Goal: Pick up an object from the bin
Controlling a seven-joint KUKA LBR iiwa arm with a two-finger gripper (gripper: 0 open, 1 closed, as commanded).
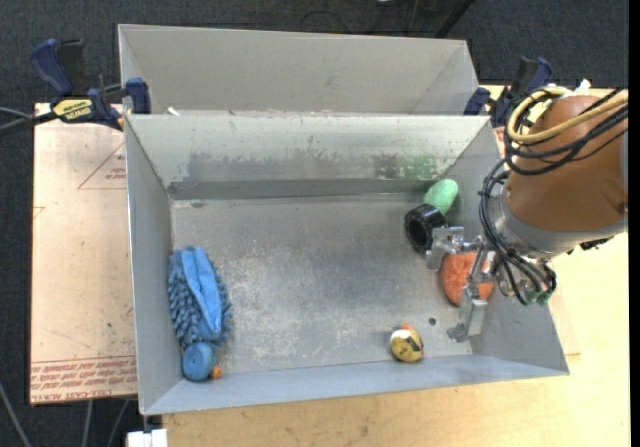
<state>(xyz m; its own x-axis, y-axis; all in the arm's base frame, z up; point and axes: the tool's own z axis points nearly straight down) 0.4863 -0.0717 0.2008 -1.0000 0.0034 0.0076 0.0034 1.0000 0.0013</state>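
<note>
My gripper (457,285) is down in the bin's right end, near the right wall. It stands open, with one fingertip (443,247) toward the back and the other (468,323) toward the front. Between them, on the bin floor, lies a rounded orange-red thing (454,275), partly hidden by the gripper body. Just behind it a green thing with a black cap (430,215) leans in the back right corner. A small yellow and white thing (406,345) lies by the front wall, left of the front fingertip.
A blue shaggy toy with a blue ball end (197,310) lies along the left wall, far from the gripper. The arm's brown cover and cables hang over the bin's right rim. The sloping right wall stands close beside the fingers.
</note>
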